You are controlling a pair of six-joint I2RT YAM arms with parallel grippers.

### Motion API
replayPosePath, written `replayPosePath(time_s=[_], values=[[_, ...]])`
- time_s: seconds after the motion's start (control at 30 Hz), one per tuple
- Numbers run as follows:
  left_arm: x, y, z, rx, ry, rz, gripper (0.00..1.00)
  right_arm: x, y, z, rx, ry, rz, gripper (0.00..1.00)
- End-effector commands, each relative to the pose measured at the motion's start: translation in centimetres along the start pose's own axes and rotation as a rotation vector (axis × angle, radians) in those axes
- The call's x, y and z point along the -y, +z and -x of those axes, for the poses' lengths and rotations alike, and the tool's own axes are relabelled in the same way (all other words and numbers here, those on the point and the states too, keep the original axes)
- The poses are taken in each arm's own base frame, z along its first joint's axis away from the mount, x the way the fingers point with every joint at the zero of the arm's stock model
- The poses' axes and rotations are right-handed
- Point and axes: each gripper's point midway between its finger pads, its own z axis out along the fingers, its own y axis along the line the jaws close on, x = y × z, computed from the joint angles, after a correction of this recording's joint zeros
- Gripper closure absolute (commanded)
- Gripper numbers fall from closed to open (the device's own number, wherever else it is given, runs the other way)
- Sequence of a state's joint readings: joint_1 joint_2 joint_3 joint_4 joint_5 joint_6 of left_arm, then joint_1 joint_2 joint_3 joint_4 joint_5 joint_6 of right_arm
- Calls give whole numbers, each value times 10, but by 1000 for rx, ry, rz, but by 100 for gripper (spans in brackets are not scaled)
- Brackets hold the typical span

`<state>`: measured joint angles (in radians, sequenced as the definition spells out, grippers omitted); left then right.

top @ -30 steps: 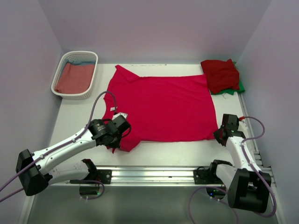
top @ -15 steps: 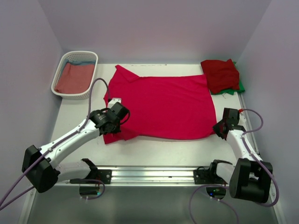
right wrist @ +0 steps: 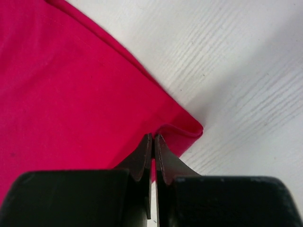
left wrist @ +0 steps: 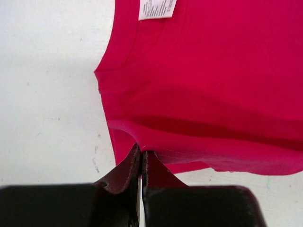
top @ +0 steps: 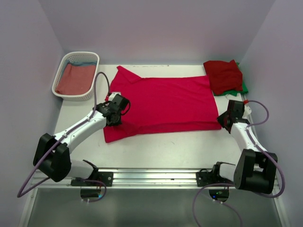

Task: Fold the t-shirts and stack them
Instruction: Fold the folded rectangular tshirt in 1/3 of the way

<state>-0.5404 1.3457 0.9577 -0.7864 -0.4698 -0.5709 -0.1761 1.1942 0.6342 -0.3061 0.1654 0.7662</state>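
Observation:
A bright crimson t-shirt [top: 165,106] lies spread across the middle of the table, its near edge lifted and carried back over itself. My left gripper [top: 115,115] is shut on that edge at the shirt's left side; the wrist view has the cloth [left wrist: 213,94] pinched at the fingertips, with the pale neck label [left wrist: 157,8] beyond. My right gripper [top: 226,122] is shut on the near right corner, where the cloth [right wrist: 71,85] curls over at the tips. A folded darker red t-shirt [top: 223,75] lies on a green one [top: 243,88] at the back right.
A white slatted basket [top: 61,71] at the back left holds a dusty-red t-shirt [top: 75,79] with some blue cloth [top: 83,63] behind it. A metal rail [top: 151,177] runs along the near edge between the arm bases. Grey walls close in on three sides.
Both grippers have moved away from the near edge toward the back, carrying the shirt's near edge with them, so the fold has travelled further over the shirt.

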Motion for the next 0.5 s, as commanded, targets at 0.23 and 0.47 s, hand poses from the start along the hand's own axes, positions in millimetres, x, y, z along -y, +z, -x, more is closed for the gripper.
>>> replayPosePath(time_s=[0.23,0.47], values=[[14,11,70,141,-1,24,100,-38,10,44,100,24,62,100],[13,18,94,149,16,55,100,-49,22,53,102,25,65,100]])
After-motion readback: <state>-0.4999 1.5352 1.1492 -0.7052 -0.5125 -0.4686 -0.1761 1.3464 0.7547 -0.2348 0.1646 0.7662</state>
